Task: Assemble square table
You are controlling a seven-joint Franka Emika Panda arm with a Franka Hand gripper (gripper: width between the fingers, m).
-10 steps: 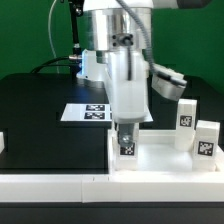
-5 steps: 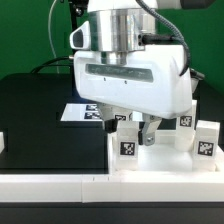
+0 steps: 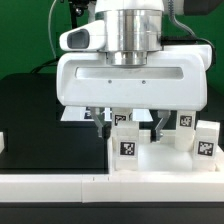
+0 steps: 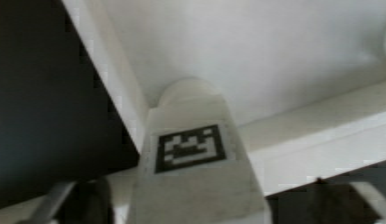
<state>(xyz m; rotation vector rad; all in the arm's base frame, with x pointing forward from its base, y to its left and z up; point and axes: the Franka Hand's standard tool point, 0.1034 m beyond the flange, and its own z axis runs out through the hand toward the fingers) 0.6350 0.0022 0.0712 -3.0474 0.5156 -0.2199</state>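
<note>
You have the square tabletop [image 3: 160, 160] lying flat on the black desk [image 3: 40, 110], toward the exterior view's right, its raised rim running along the near edge. A short white leg [image 3: 127, 143] with a black-and-white tag stands upright on the slab, directly under the arm's wide white hand. In the wrist view that same leg [image 4: 193, 150] rises toward the camera with its tag facing you, the white slab [image 4: 261, 50] behind it and the dark desk [image 4: 48, 90] off to one side.

The pincer [image 3: 127, 122] hangs just over this leg with its two dark fingers [image 3: 103, 122] spread to either side of it. The wrist view shows the fingers [image 4: 62, 200] standing clear of the leg on both flanks, so the pincer is parted and grips nothing.

Two more tagged legs stand upright at the exterior view's right: one [image 3: 184, 128] partly hidden behind the hand, the other [image 3: 206, 140] just beside it, nearer the edge.

Behind the hand, the marker board [image 3: 72, 115] lies flat on the desk, mostly hidden.
</note>
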